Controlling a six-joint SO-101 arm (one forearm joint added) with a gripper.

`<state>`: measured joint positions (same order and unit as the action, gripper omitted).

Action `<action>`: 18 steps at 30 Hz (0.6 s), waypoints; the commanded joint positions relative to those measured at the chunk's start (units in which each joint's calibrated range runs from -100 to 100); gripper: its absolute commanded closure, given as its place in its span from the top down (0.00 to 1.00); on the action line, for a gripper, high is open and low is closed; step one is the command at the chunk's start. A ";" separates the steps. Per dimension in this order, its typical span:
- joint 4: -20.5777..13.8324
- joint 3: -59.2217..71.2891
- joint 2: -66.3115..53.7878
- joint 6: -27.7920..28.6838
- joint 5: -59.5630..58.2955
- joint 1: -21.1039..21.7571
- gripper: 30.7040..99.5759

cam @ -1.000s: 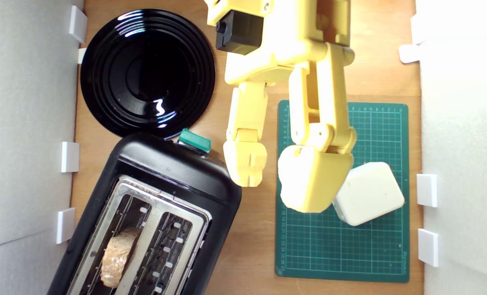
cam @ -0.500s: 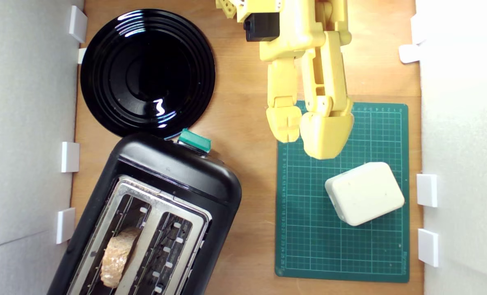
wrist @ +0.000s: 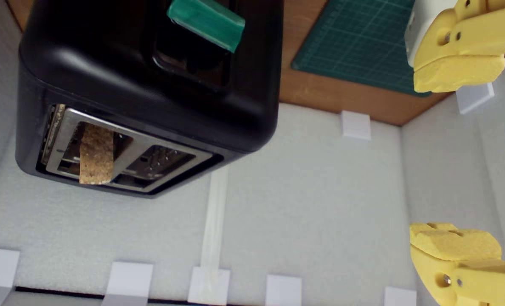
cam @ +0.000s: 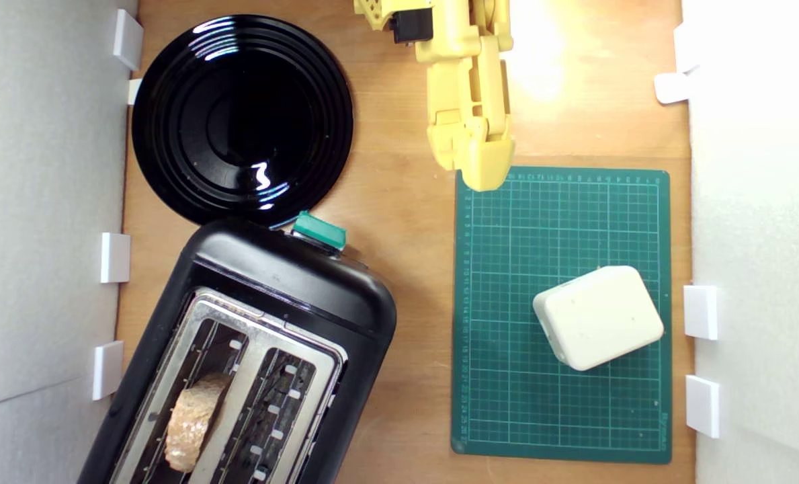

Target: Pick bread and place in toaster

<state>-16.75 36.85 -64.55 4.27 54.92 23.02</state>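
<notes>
One rustic slice of bread with a golden-brown crust stands upright in a wire-guarded slot of the large black toaster, in the slot nearer the exterior view's left. Well apart, the yellow pincer hangs released and empty over the wooden table, beside the green cutting mat bearing a cream rounded-square block.

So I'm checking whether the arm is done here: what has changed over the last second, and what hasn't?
The gripper has pulled back from above the cream block toward the top of the exterior view, holding nothing. In the wrist view its jaws stand wide apart. The bread sits as before in the toaster slot, and the block, black plate and green mat have not moved.
</notes>
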 commanded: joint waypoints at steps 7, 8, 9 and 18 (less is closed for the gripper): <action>0.61 20.39 -17.73 -6.60 -1.76 0.91 0.84; 0.61 21.66 -18.89 -7.07 -1.76 0.83 0.80; 0.43 23.12 -20.06 -7.59 -1.76 0.83 0.77; -0.30 37.01 -30.46 -12.46 -1.76 0.59 0.63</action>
<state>-16.39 71.24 -91.94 -6.65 54.92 23.94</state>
